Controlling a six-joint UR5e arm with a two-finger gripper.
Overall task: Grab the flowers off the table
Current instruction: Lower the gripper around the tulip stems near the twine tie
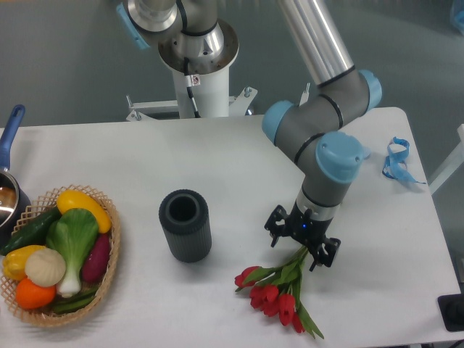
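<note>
The flowers (279, 290), red tulips with green leaves and stems, lie on the white table (239, 167) at the front right. Their blooms point to the front left. My gripper (300, 246) is low over the upper stems, open, with one finger on each side of the bunch. The upper ends of the stems and the pale band are hidden under the gripper.
A dark ribbed cylinder vase (185, 225) stands upright left of the flowers. A wicker basket (107, 272) of vegetables sits at the front left. Curly blue ribbons (395, 161) lie at the right edge. A pot with a blue handle (11, 130) is at the far left.
</note>
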